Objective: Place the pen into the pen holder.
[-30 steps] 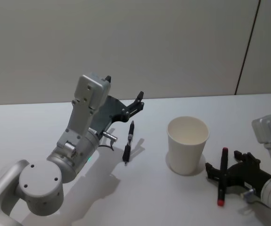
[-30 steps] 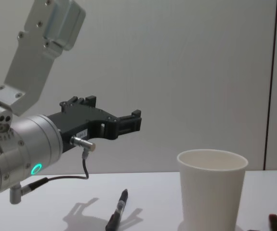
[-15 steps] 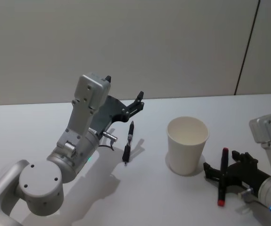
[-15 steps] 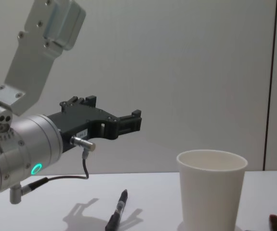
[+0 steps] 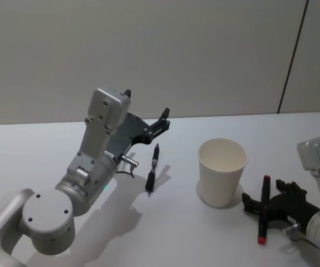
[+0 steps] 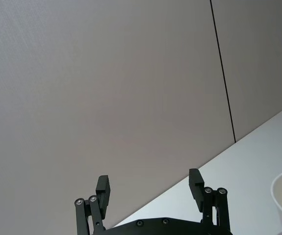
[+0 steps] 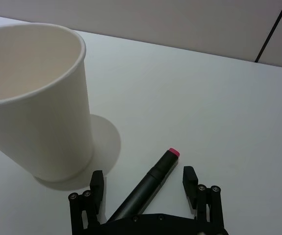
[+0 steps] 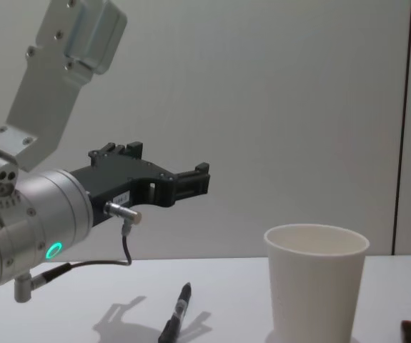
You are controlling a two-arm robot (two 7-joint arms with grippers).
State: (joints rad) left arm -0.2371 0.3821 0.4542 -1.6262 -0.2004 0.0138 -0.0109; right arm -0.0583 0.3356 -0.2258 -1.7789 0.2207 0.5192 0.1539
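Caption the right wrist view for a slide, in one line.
Open right gripper straddling the red-tipped pen, which lies on the table beside the upright white pen holder.

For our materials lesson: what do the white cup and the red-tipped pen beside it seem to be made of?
The pen holder: likely paper, matte white, with rolled rim and thin wall. The red-tipped pen, lying inside the open right pincer: probably plastic, going by its smooth dark barrel, though unsure. The left pincer hangs raised, open.
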